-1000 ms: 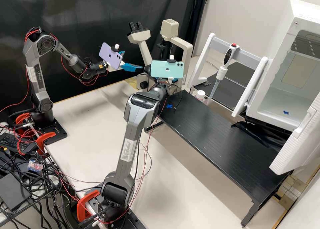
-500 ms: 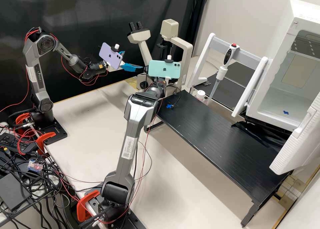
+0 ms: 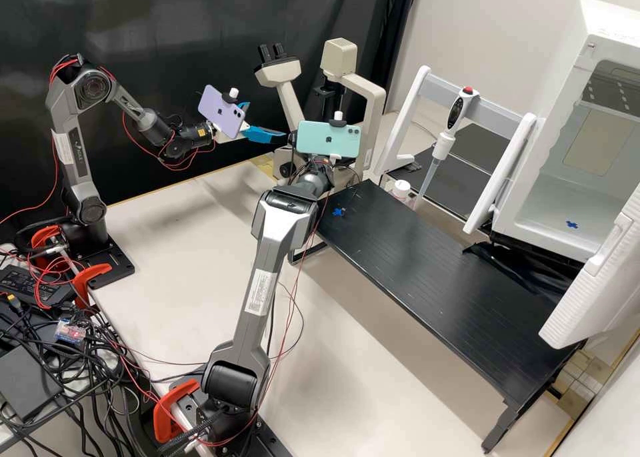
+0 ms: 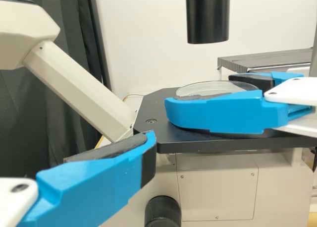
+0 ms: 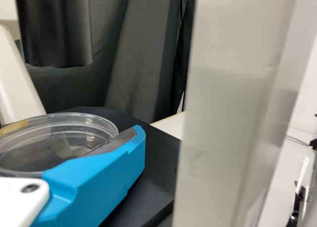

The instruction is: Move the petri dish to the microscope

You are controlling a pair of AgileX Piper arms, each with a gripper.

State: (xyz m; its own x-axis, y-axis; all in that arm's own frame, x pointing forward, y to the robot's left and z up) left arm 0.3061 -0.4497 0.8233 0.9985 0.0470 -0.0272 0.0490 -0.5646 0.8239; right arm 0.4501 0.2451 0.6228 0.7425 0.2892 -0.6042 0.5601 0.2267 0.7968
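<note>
Left wrist view: the petri dish [image 4: 213, 88] lies between the two blue fingers [image 4: 218, 113] of the right tool [image 4: 200, 94], which is closed on it from opposite sides. The dish sits over the black stage [image 4: 158, 108] of the microscope [image 4: 213, 187], looking roughly level. Whether its base bears on the stage or hangs just above is hidden behind the nearer finger.

The relation that matters is dish to dark tube [image 4: 208, 16]. The tube stands upright above the stage, and the dish lies below it; the right wrist view agrees, with the dish under the tube there too. Seen from both sides, the dish looks close to its place, so I judge the task nearly done, with setting down and letting go the step in hand.

The right tool's long axis runs nearly flat along the stage, its fingers straddling the dish. The next move probably calls for a small lowering, if any gap remains, then an even spread and a straight withdrawal along that axis. A sideways pull could drag the rim, and the pale column [image 5: 228, 98] beside the tool leaves limited room to swing.

The left tool [image 3: 267, 120], its fingers apart and holding nothing, is at the stage's other side, farther from the dish. It seems best left out of the way.
</note>
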